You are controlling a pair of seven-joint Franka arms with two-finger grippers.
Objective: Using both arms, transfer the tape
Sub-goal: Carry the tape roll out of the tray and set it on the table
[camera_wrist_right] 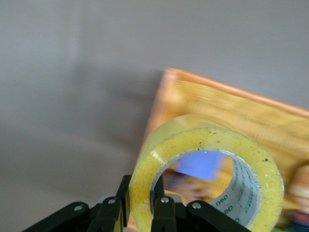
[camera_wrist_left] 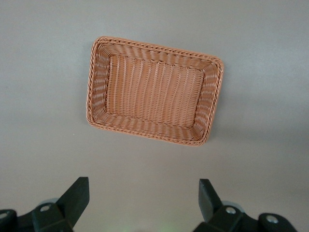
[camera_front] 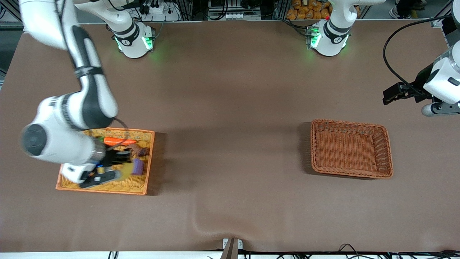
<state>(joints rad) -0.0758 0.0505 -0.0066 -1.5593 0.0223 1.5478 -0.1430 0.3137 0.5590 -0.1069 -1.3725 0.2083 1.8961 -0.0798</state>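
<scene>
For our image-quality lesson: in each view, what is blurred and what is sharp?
Front view: the right gripper over the orange tray is motion-smeared; the brown basket is crisp. Left wrist view: that basket is sharp. Right wrist view: the tape is fairly sharp, the tray streaked.

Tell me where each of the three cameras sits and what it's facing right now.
Front view: high across the table, facing both arms' bases; right gripper over the orange tray.
Left wrist view: looks down past open left gripper at the brown basket.
Right wrist view: looks along right gripper, clamping the tape, above the tray.
Shared: basket with front; tray too.
</scene>
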